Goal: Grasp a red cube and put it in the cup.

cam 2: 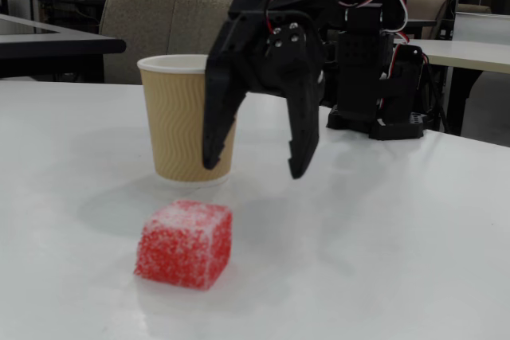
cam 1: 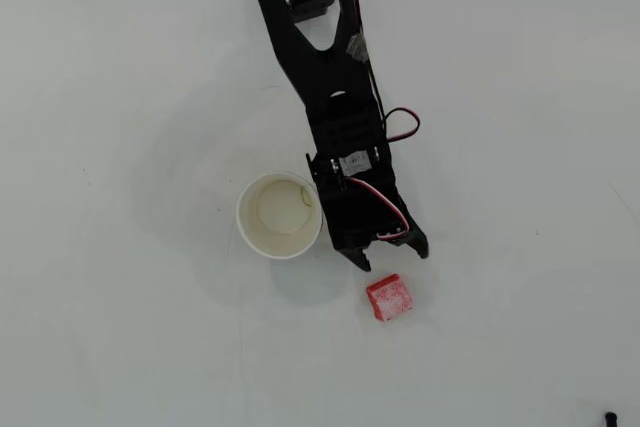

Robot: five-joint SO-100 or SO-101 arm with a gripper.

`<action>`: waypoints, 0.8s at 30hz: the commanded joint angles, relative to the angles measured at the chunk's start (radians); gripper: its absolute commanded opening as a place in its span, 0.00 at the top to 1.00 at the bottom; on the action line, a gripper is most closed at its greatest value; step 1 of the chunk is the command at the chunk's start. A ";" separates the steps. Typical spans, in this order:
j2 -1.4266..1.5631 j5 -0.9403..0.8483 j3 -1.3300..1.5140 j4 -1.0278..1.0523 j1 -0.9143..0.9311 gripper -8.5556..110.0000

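1. I've got a plain white tabletop point(cam 1: 120, 327) on my overhead feed, bare apart from the task things and a tiny dark object point(cam 1: 609, 415) at its bottom-right corner.
2. My fixed view shows the room behind: a beige upholstered chair point(cam 2: 163, 13) and more tables point(cam 2: 458, 49) in a dim space.
3. The black arm point(cam 1: 330, 97) reaches from the top edge of the overhead view down towards the middle, with red and white wires looping off its wrist.
4. The black two-finger gripper point(cam 2: 253, 169) points downward above the table, fingers spread wide, nothing between them.
5. The small red cube with a frosted whitish top point(cam 1: 389, 298) sits on the table just below the fingertips in the overhead view, untouched.
6. The tan ribbed paper cup with a white rim point(cam 2: 185, 117) stands upright just beside the gripper, on the left in both views; I can see it holds no cube.
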 commanded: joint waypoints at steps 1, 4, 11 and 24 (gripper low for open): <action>-0.014 -0.021 -0.100 -0.044 -0.012 0.65; -0.054 -0.041 -0.110 -0.066 -0.011 0.65; -0.150 -0.046 -0.184 -0.081 0.006 0.65; -0.183 -0.037 -0.236 -0.066 0.114 0.65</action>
